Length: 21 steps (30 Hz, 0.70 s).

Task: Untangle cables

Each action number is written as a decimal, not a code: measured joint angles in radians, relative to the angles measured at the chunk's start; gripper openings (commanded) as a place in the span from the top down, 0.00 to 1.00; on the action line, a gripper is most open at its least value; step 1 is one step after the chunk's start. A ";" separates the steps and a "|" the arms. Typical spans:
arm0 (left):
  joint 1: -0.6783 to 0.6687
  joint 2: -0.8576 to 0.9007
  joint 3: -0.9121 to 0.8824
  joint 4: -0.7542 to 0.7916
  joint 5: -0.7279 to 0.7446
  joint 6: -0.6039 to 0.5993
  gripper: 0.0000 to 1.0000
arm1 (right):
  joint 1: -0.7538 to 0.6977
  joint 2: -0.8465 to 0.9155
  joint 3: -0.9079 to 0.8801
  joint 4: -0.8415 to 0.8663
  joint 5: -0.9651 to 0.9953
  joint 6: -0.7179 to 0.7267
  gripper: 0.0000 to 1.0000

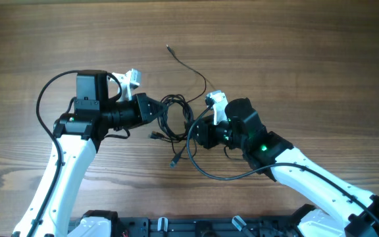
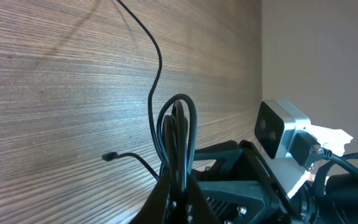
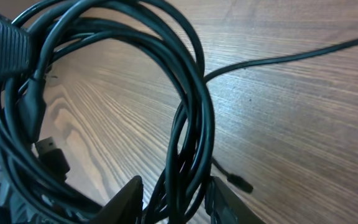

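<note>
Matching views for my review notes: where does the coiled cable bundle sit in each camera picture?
Overhead: cable bundle at picture centre.
Left wrist: bottom centre, a narrow upright loop.
Right wrist: big loop filling left and centre.
Shared landmark: the single loose strand trailing away from it.

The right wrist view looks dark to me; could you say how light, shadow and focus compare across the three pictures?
Overhead view: even soft light, no glare, the cables casting faint shadows on the table. Left wrist view: wood grain sharp, a blurred cable shadow upper left, the backdrop washed out. Right wrist view: loops fill the frame as near-silhouettes, grain behind sharp.
</note>
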 measured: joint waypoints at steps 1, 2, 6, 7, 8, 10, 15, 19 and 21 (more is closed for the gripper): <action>0.000 0.000 0.000 0.002 -0.003 -0.002 0.96 | 0.000 0.000 0.000 0.000 -0.007 0.010 0.78; 0.000 0.000 0.000 0.002 -0.006 -0.003 0.96 | 0.000 0.000 0.000 -0.002 -0.013 0.023 0.85; 0.000 0.000 0.000 0.002 -0.030 -0.017 0.96 | 0.000 0.000 0.000 -0.008 -0.022 0.050 0.96; 0.000 0.000 0.000 0.002 -0.037 -0.025 0.96 | 0.000 0.000 0.000 -0.009 -0.024 0.056 0.93; 0.000 0.000 0.000 0.002 -0.043 -0.029 0.96 | 0.000 0.000 0.000 -0.010 -0.027 0.056 0.90; 0.000 0.000 0.000 0.002 -0.048 -0.037 0.96 | 0.000 0.000 0.000 -0.010 -0.030 0.055 0.87; 0.000 0.000 0.000 0.004 -0.048 -0.079 0.96 | 0.000 0.000 0.000 -0.010 -0.034 0.060 0.81; 0.000 0.000 0.000 0.014 -0.048 -0.108 0.96 | 0.000 0.000 0.000 -0.010 -0.037 0.060 0.82; 0.000 0.000 0.000 0.028 -0.048 -0.123 0.96 | 0.006 0.000 0.000 -0.010 -0.037 0.060 0.88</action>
